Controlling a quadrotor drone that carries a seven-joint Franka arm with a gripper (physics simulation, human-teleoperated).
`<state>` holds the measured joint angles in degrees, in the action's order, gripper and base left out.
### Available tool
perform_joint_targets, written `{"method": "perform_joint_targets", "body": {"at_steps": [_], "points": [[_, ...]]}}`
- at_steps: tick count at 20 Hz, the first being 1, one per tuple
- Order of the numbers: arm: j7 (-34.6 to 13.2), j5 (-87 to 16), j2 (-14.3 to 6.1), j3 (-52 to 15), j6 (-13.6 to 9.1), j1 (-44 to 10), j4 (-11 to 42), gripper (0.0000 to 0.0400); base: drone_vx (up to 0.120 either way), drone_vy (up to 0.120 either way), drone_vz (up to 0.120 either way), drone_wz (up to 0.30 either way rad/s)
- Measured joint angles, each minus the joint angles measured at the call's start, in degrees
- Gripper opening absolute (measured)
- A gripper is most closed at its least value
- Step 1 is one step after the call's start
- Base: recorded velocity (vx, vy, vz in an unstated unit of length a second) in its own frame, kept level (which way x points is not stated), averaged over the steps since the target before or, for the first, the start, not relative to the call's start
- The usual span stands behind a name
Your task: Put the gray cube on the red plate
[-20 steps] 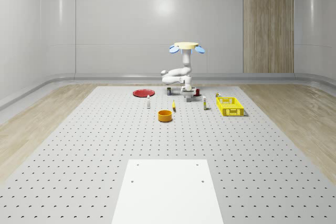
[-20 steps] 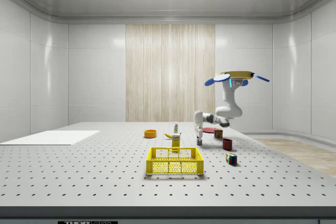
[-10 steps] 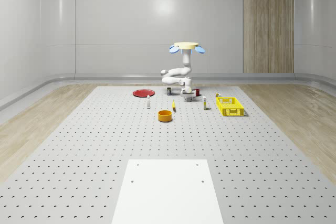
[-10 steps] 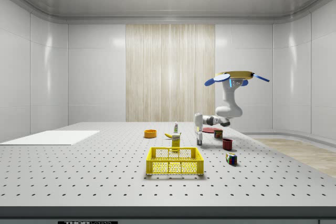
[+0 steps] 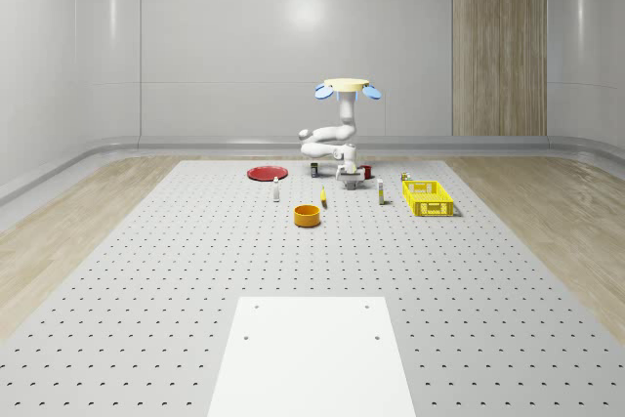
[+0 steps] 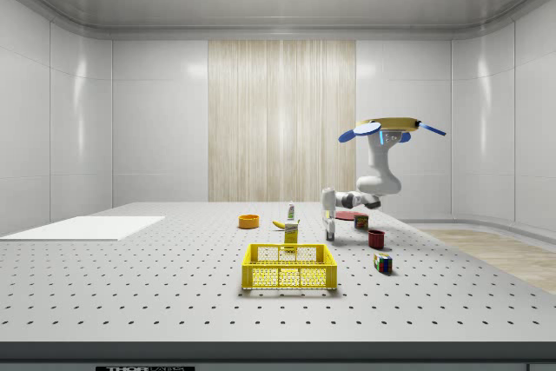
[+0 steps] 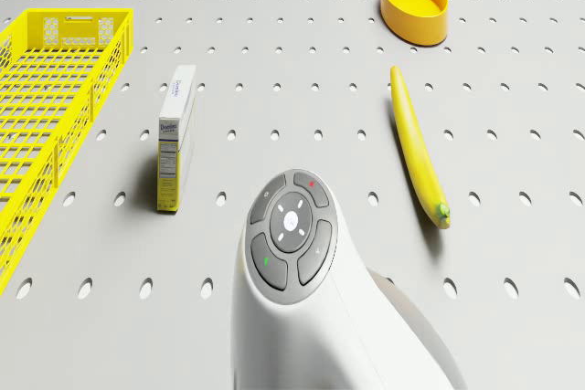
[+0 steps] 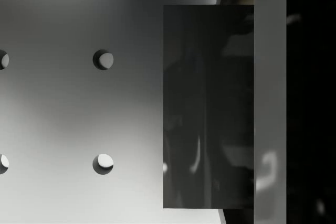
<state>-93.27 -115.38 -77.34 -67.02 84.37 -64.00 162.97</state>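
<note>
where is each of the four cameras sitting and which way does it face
Whole-scene view: high at the table's near end, facing the hovering drone and red plate.
Side view: low at the table's side; the arm hangs down behind the yellow basket.
Drone view: on the drone, facing down over its arm; shares the basket and banana with the side view.
Wrist view: close above the table, a dark gray block alongside.

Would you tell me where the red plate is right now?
The red plate lies on the perforated table at the whole-scene view's far left, beyond the orange bowl.

drone (image 5: 347,86): tan disc, blue rotors | arm (image 6: 380,171): white, gray button pad
</note>
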Motion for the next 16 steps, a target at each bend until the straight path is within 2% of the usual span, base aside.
{"method": "perform_joint_targets", "body": {"at_steps": [7,10,11,16], "points": [[-0.7,3.7,-0.2,-3.8,-1.1,-0.2,0.9,0.0251,0.0,0.0,0.006,0.0],[-1.1,6.3,-0.3,-6.4,-2.0,-0.5,1.4,0.0251,0.0,-0.013,0.12,0.0],[-1.3,7.1,-0.3,-7.2,-2.1,-0.5,1.6,0.025,-0.04,-0.12,0.12,0.0],[-1.8,9.5,-0.8,-9.6,-2.4,-0.9,1.9,0.025,-0.12,-0.12,0.12,0.0]]}}
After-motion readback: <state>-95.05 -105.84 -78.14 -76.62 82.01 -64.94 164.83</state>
